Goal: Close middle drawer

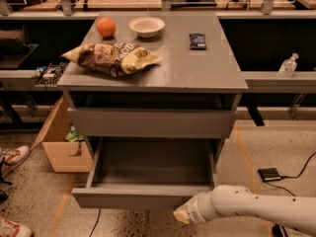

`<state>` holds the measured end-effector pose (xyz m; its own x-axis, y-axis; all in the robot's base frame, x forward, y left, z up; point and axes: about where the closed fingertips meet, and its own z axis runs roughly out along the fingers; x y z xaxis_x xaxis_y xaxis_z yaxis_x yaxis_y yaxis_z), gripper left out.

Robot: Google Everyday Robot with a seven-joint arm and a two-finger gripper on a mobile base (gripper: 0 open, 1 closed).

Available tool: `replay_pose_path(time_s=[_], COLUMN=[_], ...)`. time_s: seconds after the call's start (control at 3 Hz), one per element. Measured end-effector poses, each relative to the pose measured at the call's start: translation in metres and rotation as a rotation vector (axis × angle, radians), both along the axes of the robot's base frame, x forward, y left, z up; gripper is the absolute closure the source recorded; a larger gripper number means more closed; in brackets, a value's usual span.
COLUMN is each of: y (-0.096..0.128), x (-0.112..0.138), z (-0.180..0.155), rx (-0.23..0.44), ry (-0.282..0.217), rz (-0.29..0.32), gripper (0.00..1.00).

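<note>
Nearest, the claw (180, 215) hangs low at bottom right; whether it is wide or narrow cannot be told. Just up and left lies the middle drawer (138, 197), pulled out, its front running left to right. Closing it likely means pushing away, toward the cabinet (197, 70) beyond.

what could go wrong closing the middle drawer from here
The gripper sits low, by the right end of the middle drawer front; an off-centre push may skew and jam it.
It could slip under the front's lower edge.
A hard shut may jolt the chip bag near the cabinet top left edge.
</note>
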<state>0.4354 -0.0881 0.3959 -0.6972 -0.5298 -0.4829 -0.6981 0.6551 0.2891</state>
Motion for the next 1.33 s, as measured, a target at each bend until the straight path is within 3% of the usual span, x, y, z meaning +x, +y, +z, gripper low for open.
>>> replay_pose_path(time_s=[0.33, 0.67, 1.33], y=[0.004, 0.017, 0.056], x=[0.003, 0.02, 0.07], z=[-0.001, 0.004, 0.017], rx=[0.012, 0.047, 0.087], ry=[-0.016, -0.071, -0.206], rz=[0.005, 0.06, 0.218], gripper=[1.0, 1.0, 1.0])
